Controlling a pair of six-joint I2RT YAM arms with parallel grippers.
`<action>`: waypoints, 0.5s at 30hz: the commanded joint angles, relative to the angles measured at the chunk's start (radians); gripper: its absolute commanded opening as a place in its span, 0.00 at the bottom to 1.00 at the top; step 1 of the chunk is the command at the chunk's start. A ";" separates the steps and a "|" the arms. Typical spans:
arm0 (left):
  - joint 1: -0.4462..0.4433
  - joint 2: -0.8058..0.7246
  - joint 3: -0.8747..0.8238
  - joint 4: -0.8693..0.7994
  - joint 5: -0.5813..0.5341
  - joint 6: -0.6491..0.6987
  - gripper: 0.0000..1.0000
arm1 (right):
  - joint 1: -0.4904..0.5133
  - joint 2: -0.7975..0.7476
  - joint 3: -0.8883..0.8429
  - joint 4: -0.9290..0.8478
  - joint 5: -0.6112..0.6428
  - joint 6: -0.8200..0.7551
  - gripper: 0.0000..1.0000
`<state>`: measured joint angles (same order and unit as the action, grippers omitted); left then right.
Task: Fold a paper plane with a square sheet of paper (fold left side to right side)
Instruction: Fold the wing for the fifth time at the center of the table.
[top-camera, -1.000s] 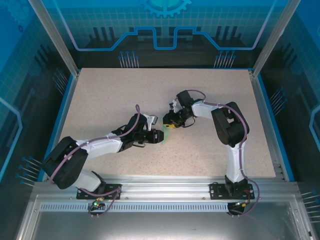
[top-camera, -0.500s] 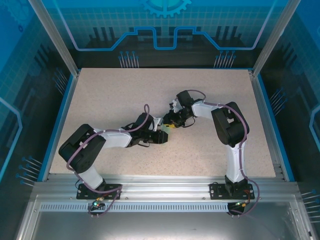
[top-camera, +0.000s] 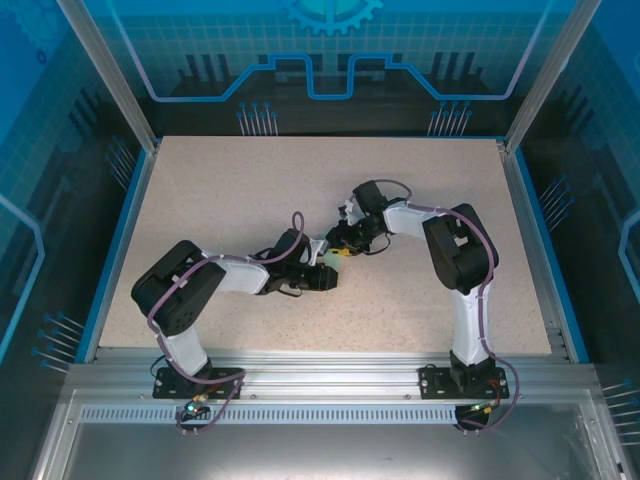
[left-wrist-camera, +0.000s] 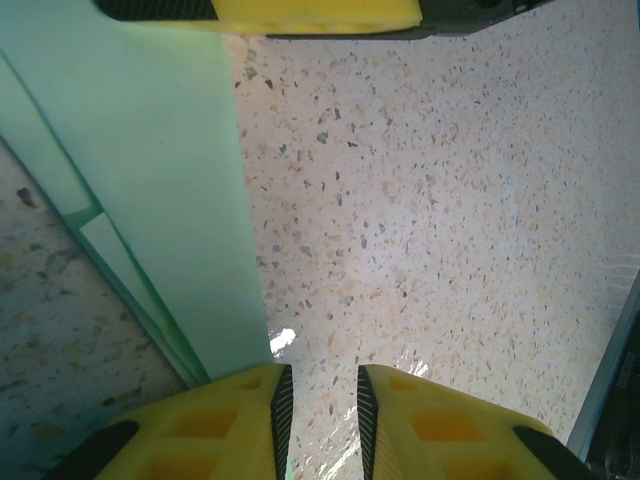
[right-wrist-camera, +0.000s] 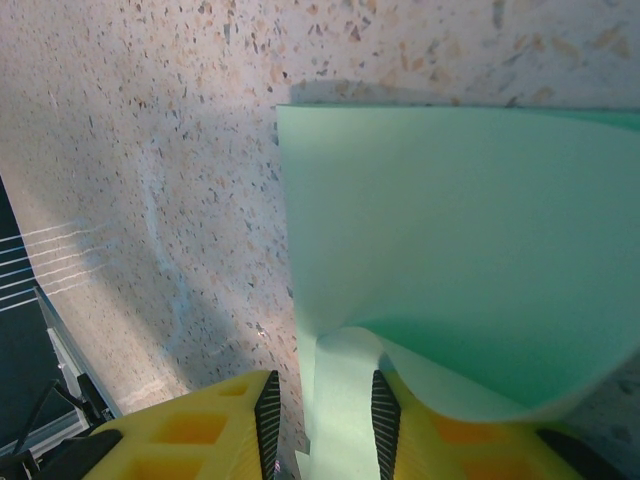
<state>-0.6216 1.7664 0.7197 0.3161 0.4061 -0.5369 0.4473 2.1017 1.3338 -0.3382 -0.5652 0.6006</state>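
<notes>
Square sheet of paper (left-wrist-camera: 150, 180) lies on the table (top-camera: 220, 190) between both grippers. The nearer left gripper (left-wrist-camera: 320, 400), fingers barely apart, has the sheet's long edge just beside one finger, running away. Beyond, the right gripper (right-wrist-camera: 325, 410), gap also narrow, straddles the sheet's curled-up flap.

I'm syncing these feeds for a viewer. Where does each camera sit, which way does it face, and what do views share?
Top external: fixed above and behind the bases, looking down on the table; both arms whole, left gripper and right gripper close together.
Left wrist: on the left wrist, facing down past its parted yellow jaws; paper beside them.
Right wrist: on the right wrist, facing down past its jaws, a curled paper flap between them.
Shared: both wrist views show the mint-green paper on speckled table.
</notes>
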 joint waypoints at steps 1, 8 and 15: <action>0.004 0.021 0.012 0.029 0.040 -0.011 0.28 | 0.013 0.053 0.004 -0.070 0.047 -0.013 0.33; -0.002 0.043 0.015 -0.010 0.032 0.008 0.28 | 0.013 0.052 0.008 -0.070 0.048 -0.012 0.33; -0.080 0.065 0.071 -0.171 -0.068 0.079 0.27 | 0.006 0.022 0.018 -0.071 0.042 -0.012 0.31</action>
<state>-0.6548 1.7874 0.7685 0.2504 0.3759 -0.5102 0.4473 2.1063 1.3437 -0.3519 -0.5636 0.6006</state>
